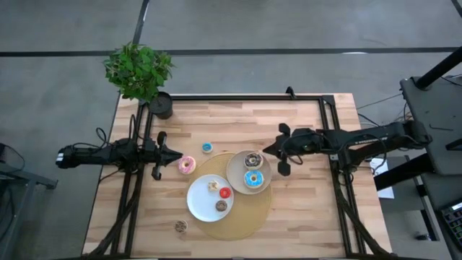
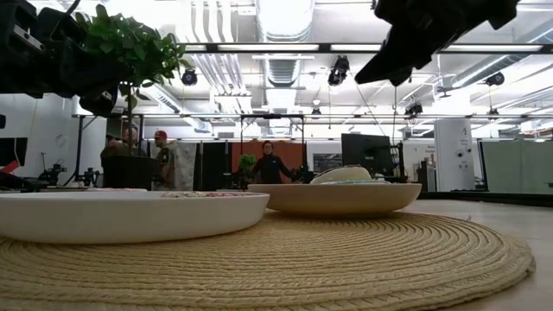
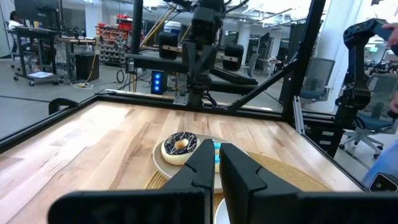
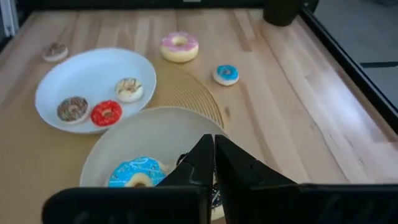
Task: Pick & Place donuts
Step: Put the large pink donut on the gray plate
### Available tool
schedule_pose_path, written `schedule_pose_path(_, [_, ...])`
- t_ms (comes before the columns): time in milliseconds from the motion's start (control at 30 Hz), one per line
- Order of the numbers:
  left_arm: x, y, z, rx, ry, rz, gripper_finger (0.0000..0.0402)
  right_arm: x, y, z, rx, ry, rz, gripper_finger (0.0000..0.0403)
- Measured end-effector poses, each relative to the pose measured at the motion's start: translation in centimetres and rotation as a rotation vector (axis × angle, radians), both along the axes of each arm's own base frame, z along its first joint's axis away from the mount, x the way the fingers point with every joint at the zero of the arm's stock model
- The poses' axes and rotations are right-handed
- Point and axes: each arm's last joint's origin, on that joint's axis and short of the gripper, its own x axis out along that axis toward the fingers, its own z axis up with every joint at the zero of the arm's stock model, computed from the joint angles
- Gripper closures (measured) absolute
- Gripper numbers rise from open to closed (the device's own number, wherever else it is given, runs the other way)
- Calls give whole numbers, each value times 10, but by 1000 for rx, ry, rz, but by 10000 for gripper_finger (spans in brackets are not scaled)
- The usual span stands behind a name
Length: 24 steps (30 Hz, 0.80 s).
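Left of centre in the high view, the pink donut (image 1: pixel 187 165) is lying on bare wood just beyond the tip of the left gripper (image 1: pixel 175 154), whose jaws are pressing together with nothing between them; that donut is sitting slightly below and to the right of the fingertips in the frame, near but apart; being a ring lying flat, it is offering no long axis to line up with.

The right gripper (image 1: pixel 270 149) is hovering at the upper right rim of the beige plate (image 1: pixel 236 173), its jaws likewise clenched and empty; the chocolate donut (image 1: pixel 253 159) and the blue-sprinkled donut (image 1: pixel 253 179) are already resting in that plate.

The white plate (image 1: pixel 200 205) is holding the cream mini (image 1: pixel 214 185), the red mini (image 1: pixel 224 193) and a brown sprinkled mini (image 1: pixel 221 206); the mini blue donut (image 1: pixel 207 148) is lying loose on the wood toward the upper middle, between the two grippers, and another brown mini (image 1: pixel 180 226) is sitting loose at the lower left beside the woven mat (image 1: pixel 249 217).

Judging by position, the left arm is much the nearer to the pink donut, though its jaws would be needing to part first; the mini blue one is lying somewhat nearer the left gripper too.
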Motion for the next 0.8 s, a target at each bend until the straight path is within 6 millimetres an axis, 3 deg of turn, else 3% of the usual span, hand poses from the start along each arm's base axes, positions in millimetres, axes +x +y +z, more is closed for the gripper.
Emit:
schedule_pose_path(267, [0,0,0,0,1,0,402,-33,-1,3,35,-89,-19,394])
schedule_pose_path(800, [0,0,0,0,0,0,402,-94,-2,-35,31,-215,-5,394])
